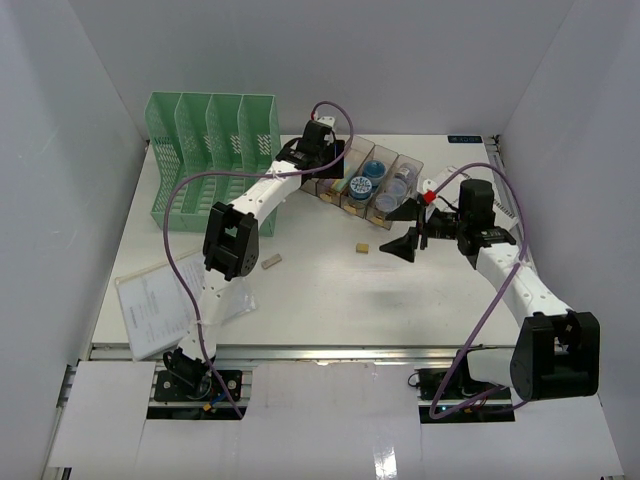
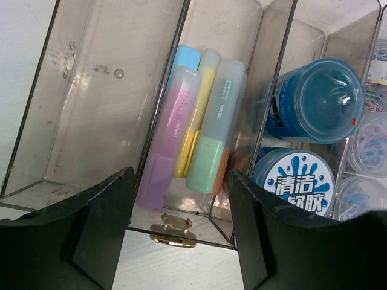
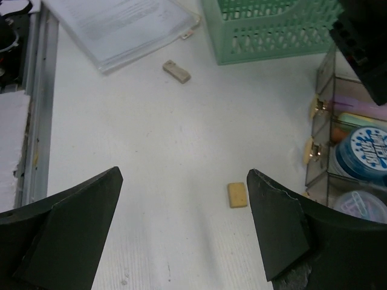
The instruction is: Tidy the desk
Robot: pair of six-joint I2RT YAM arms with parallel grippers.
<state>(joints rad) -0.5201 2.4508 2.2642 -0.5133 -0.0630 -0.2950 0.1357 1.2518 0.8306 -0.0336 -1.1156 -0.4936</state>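
The white desk [image 1: 320, 300] holds a clear four-compartment tray [image 1: 372, 185] at the back. My left gripper [image 1: 330, 172] hovers over the tray's left end, open and empty. In the left wrist view it [image 2: 181, 241] frames pastel highlighters [image 2: 196, 133] lying in one compartment, above a gold knob [image 2: 172, 232]. My right gripper [image 1: 398, 228] is open and empty above the desk, right of a tan eraser [image 1: 363, 247]. In the right wrist view that eraser [image 3: 237, 194] lies just inside the right fingertip [image 3: 275, 223]. A second eraser [image 1: 271, 262] lies further left.
A green slotted file rack [image 1: 210, 150] stands at the back left. A clear document folder [image 1: 165, 300] lies at the front left near the aluminium rail [image 1: 330, 353]. The tray also holds a blue jar [image 2: 317, 99], a labelled tub [image 2: 296, 184] and tubs of clips.
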